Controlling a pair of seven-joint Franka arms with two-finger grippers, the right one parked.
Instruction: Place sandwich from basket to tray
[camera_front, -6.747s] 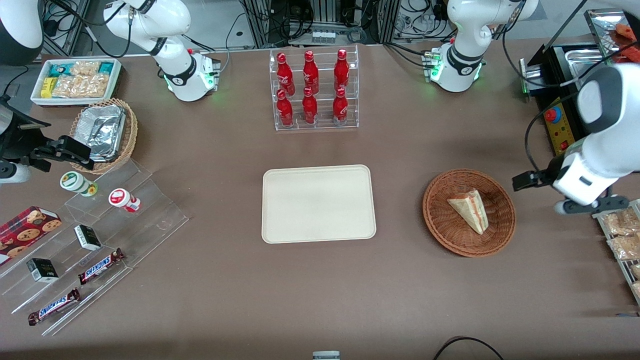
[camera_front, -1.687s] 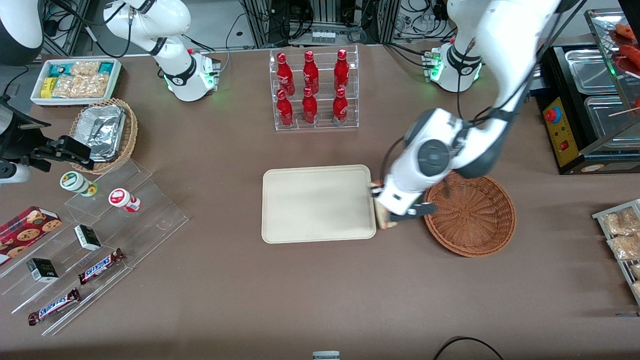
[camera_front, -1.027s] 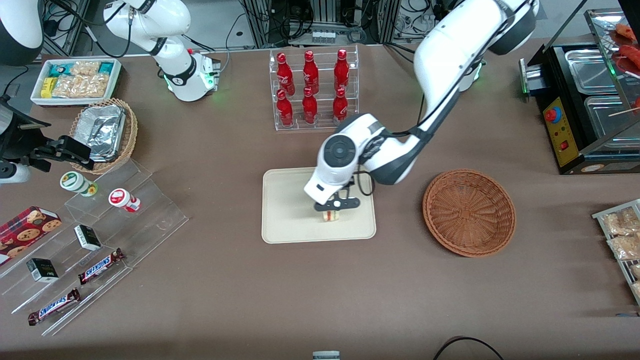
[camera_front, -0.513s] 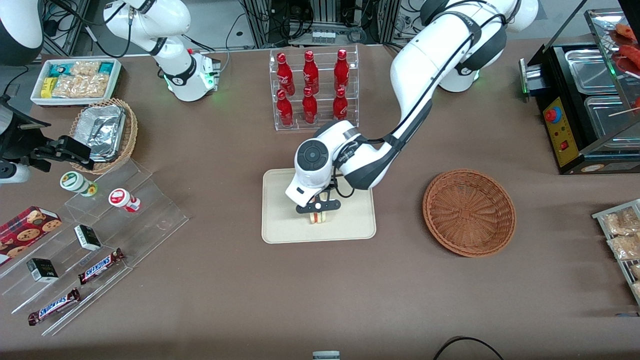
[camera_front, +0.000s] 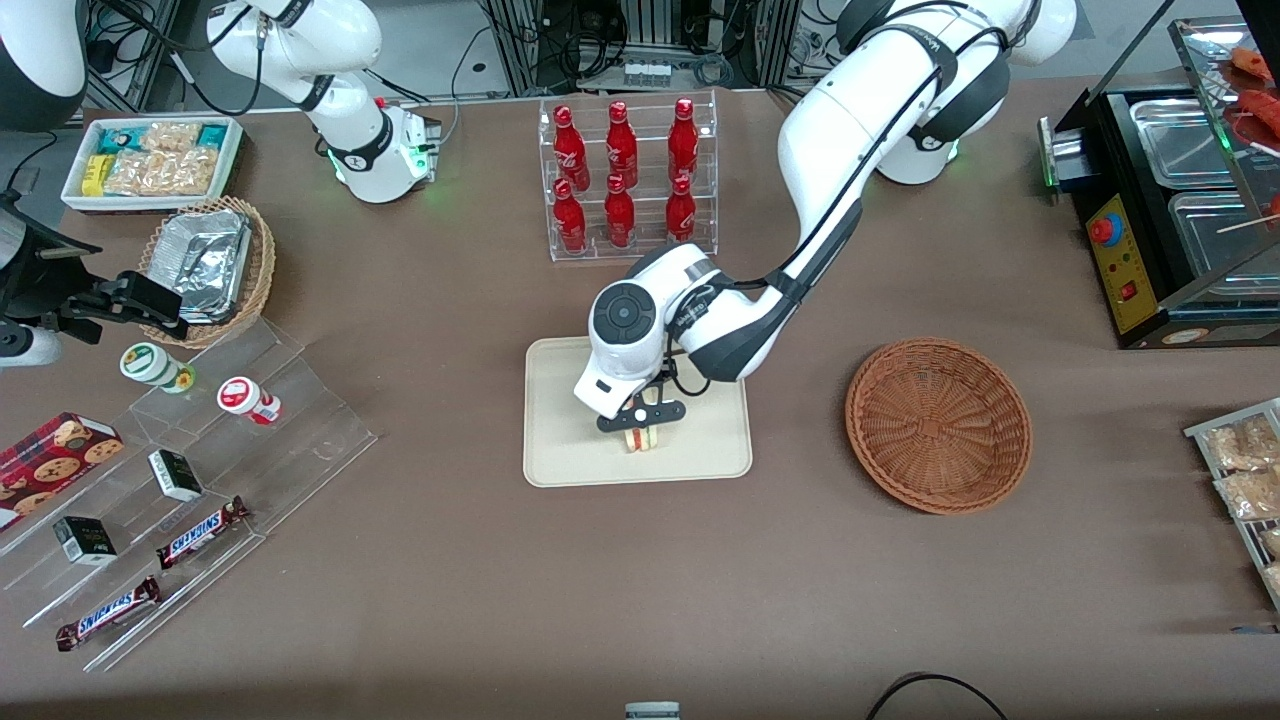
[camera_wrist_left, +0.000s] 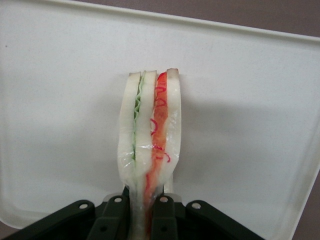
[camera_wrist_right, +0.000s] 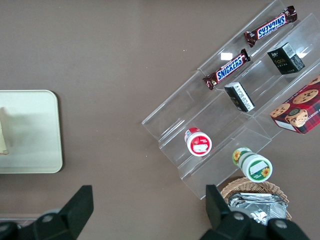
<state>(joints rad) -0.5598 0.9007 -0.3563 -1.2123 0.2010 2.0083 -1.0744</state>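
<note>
Brown tabletop (camera_front: 420, 560) carries the cream tray (camera_front: 560, 440) near its middle and the empty wicker basket (camera_front: 938, 425) toward the working arm's end. From the front, the left gripper (camera_front: 640, 428) hangs low over the tray's camera-side half, clamped on the sandwich (camera_front: 640, 439).

On the wrist camera, black fingers (camera_wrist_left: 112, 220) pinch the sandwich (camera_wrist_left: 150, 140) standing on edge, long axis running away from the gripper (camera_wrist_left: 142, 220), filling layers facing the camera.

Right wrist view: the sandwich (camera_wrist_right: 4, 131) shows over the tray (camera_wrist_right: 35, 145).
</note>
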